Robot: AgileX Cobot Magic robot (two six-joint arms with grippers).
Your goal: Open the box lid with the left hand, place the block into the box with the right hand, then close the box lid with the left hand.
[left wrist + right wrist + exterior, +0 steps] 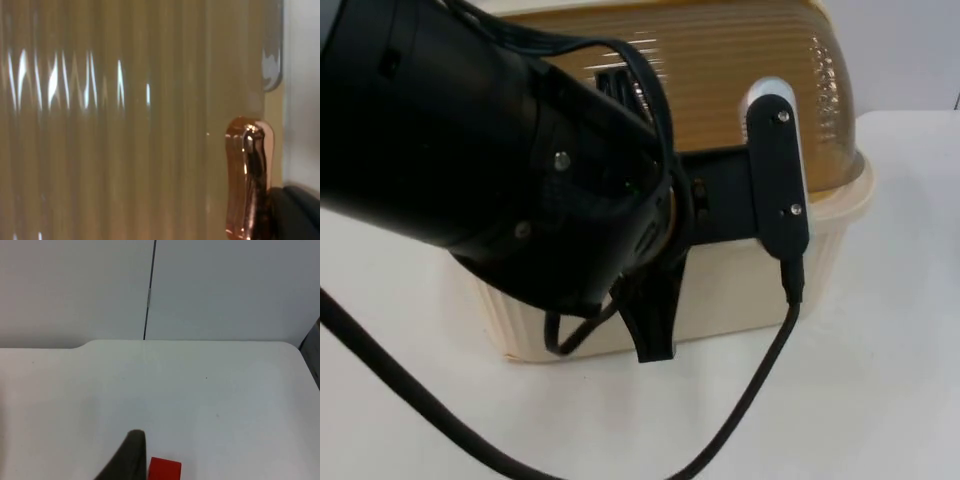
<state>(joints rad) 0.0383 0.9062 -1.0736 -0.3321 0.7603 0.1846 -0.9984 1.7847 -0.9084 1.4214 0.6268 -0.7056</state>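
Against the cream plastic box (720,290), left gripper (655,330), finger state unclear, should lift the ribbed amber lid (720,70) by its copper handle (245,180) smoothly; right gripper (131,460), grip unclear, waits beside red block (165,470).

even bright light, white glare streaks on the ribbed amber lid (100,125), soft shadow under the box (720,290).

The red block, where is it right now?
The red block lies on the white table, right beside the right gripper's black fingertip in the right wrist view, not yet in the box.
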